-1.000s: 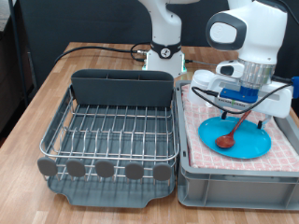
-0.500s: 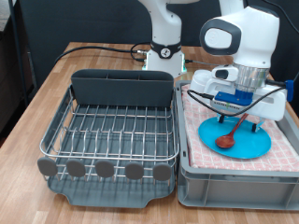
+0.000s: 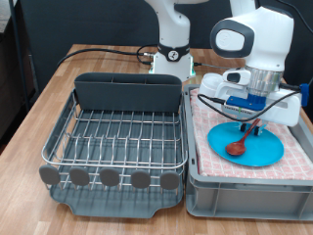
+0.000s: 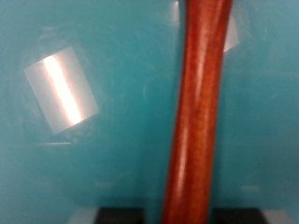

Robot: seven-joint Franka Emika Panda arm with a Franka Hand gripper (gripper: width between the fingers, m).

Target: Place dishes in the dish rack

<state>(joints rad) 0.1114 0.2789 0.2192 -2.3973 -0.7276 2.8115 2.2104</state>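
Note:
A reddish-brown wooden spoon [image 3: 237, 149] lies on the round blue plate [image 3: 266, 150], its handle pointing up towards my gripper [image 3: 251, 124]. The gripper is lowered right over the upper end of the handle. In the wrist view the spoon handle [image 4: 200, 112] fills the picture very close, with the blue plate [image 4: 93, 149] behind it; the fingertips do not show plainly. The dish rack [image 3: 117, 137], silver wire on a dark grey tray, stands at the exterior view's left with nothing in it.
The plate rests in a grey crate [image 3: 245, 188] lined with pink checked cloth, right beside the rack. A dark grey utensil caddy [image 3: 127, 91] sits at the rack's far end. The robot base [image 3: 172, 54] stands behind, on a wooden table [image 3: 29, 137].
The gripper has come down a little closer to the spoon handle over the plate. The spoon and plate have not moved.

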